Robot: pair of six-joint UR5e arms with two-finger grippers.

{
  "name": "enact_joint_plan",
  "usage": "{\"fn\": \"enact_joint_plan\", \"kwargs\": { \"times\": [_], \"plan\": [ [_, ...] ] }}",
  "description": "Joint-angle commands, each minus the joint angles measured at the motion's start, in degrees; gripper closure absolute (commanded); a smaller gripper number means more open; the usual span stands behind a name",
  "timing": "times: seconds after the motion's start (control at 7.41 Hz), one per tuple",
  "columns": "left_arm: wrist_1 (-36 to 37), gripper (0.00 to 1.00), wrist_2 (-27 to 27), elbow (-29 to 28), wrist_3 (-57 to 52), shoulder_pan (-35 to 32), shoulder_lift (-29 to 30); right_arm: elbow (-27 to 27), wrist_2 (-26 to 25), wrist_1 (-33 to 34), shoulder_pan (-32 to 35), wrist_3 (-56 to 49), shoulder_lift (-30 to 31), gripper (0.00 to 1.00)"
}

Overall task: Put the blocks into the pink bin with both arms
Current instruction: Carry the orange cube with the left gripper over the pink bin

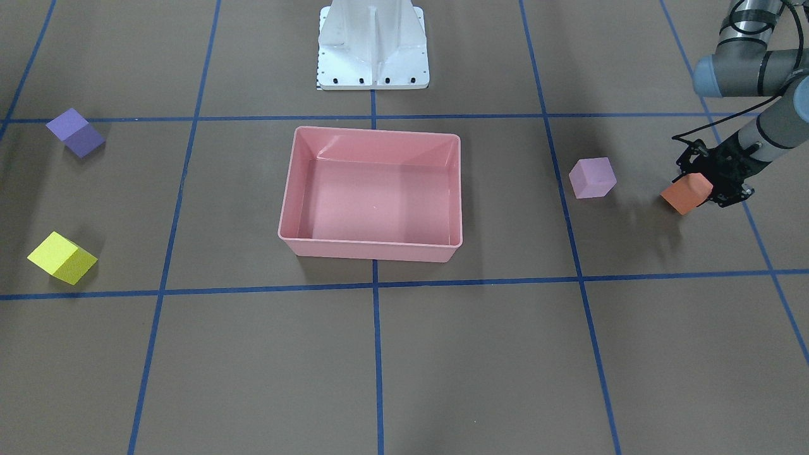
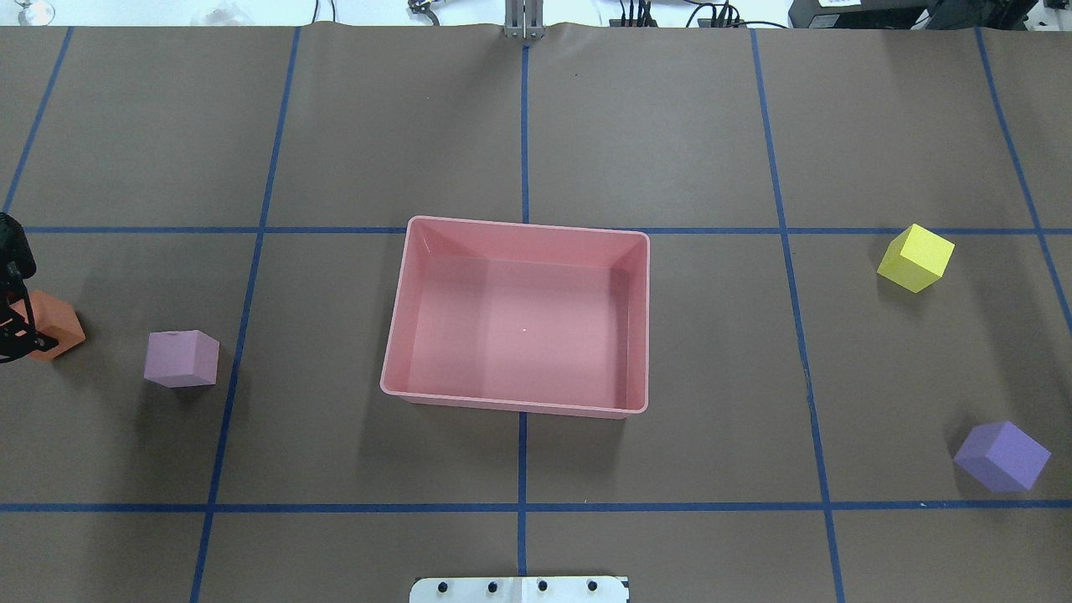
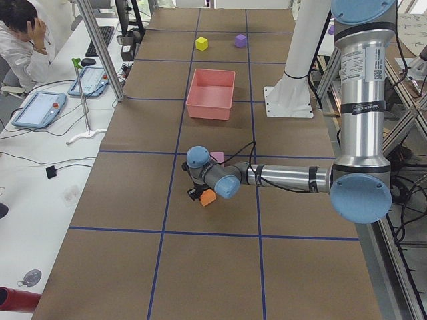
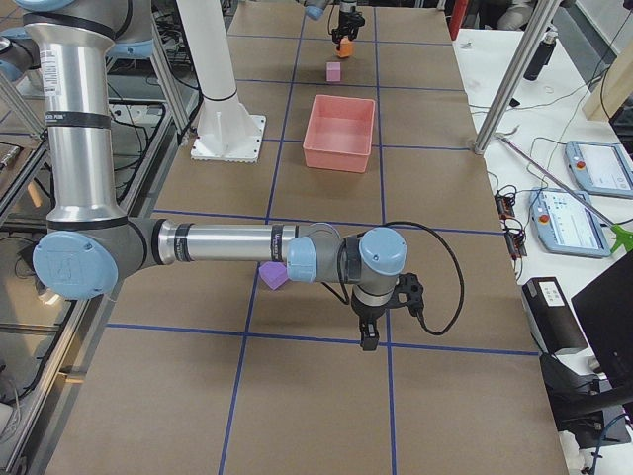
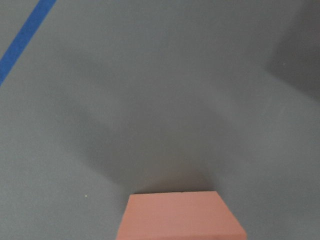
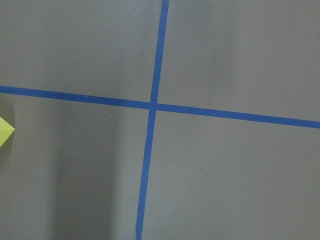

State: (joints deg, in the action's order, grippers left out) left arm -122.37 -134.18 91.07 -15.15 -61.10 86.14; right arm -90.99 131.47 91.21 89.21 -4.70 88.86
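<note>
The pink bin (image 1: 373,249) stands empty at the table's middle, also in the overhead view (image 2: 515,406). My left gripper (image 1: 698,189) is shut on the orange block (image 1: 684,194) and holds it a little above the table; the block also shows at the overhead view's left edge (image 2: 52,325). The pale lilac block (image 1: 592,177) lies between it and the bin. The yellow block (image 2: 915,257) and the dark purple block (image 2: 1002,455) lie on the robot's right side. My right gripper (image 4: 368,336) hangs well above the table beyond the purple block; I cannot tell whether it is open.
The white pedestal base (image 1: 373,44) stands behind the bin. Blue tape lines cross the brown table. A seated person (image 3: 23,37) and tablets are at a side desk. A yellow block corner (image 6: 5,131) shows in the right wrist view.
</note>
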Motion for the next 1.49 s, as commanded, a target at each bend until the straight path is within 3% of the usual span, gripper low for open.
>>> {"fn": "enact_joint_plan", "kwargs": {
  "times": [0.0, 0.14, 0.27, 0.54, 0.94, 1.22, 1.35],
  "plan": [
    [7.4, 0.84, -7.9, 5.2, 8.5, -5.8, 4.6, -0.2, 0.1, -2.6, 0.0, 0.0, 0.0, 0.00],
    [14.5, 0.84, -7.6, 12.5, 16.3, -5.9, 6.2, -0.2, 0.2, -4.3, 0.0, 0.4, 0.1, 0.00],
    [16.7, 0.84, -7.2, 17.4, 27.1, -5.5, 7.6, -1.6, 1.1, -4.5, -0.1, 4.2, 0.0, 0.00],
    [16.7, 0.83, -5.8, 21.1, 43.6, -1.7, 12.5, -6.1, 3.2, -4.5, -3.8, 11.3, -0.1, 0.00],
    [18.8, 0.82, 6.1, 21.8, 69.2, 14.7, 25.0, -7.0, 1.5, -4.6, -7.9, 15.6, -0.3, 0.00],
    [34.8, 0.82, 15.9, 21.4, 74.3, 24.0, 38.7, -6.8, -0.2, -4.6, -11.0, 18.7, -1.8, 0.00],
    [38.8, 0.80, 21.9, 19.5, 75.2, 29.2, 43.6, -6.4, -0.3, -5.3, -12.9, 18.7, -3.0, 0.00]
  ]
}}
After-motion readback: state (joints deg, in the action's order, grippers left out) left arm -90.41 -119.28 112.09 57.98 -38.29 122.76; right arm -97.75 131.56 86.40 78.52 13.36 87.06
